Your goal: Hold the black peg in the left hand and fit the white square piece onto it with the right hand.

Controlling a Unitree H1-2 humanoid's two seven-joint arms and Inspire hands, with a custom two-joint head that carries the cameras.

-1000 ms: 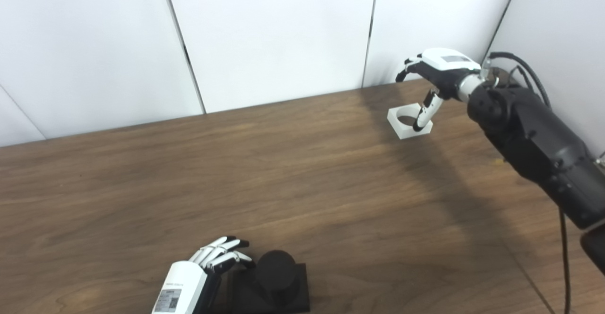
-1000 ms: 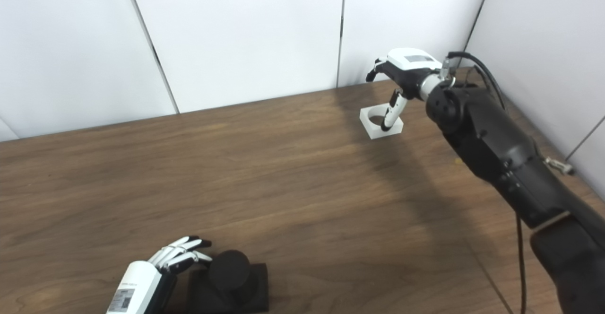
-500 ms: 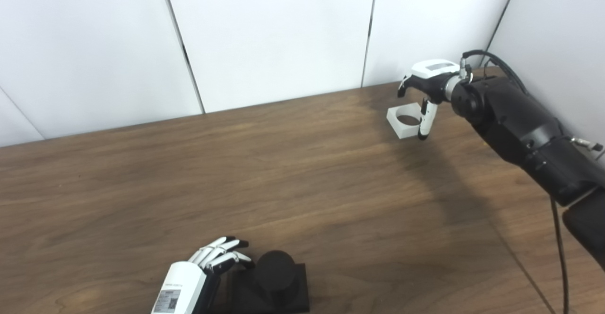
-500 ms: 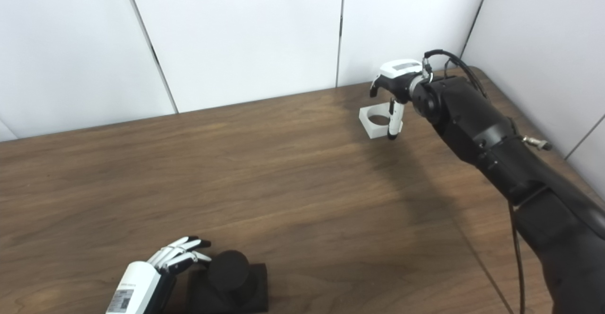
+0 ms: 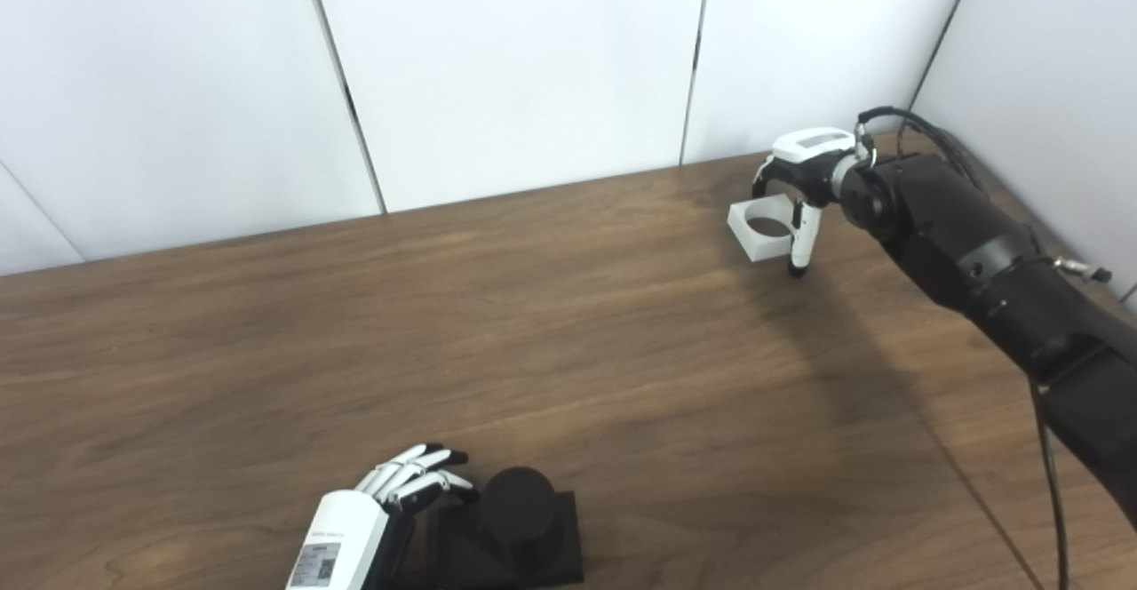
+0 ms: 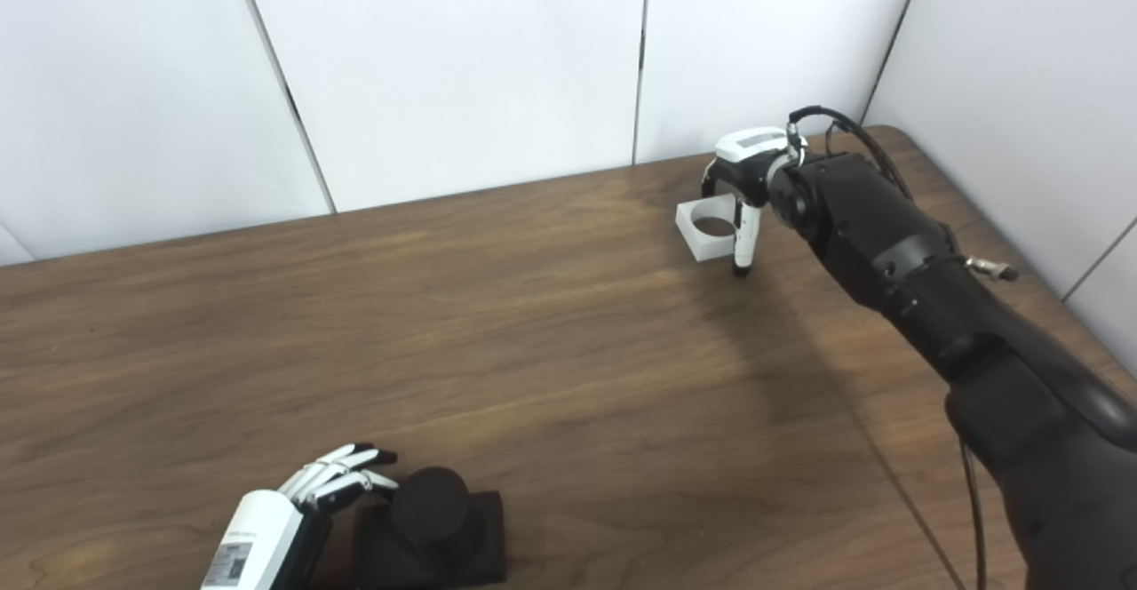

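White square piece sits flat at the table's far right; over the last 1 s the right hand dropped around it, fingers spread, not yet pinching. Black peg near edge; left hand beside it, fingers together, ungripped. Grasp looks imminent.

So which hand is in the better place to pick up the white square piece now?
The right hand: it hangs open right over the white square piece at the far right. The left hand is beside the black peg.
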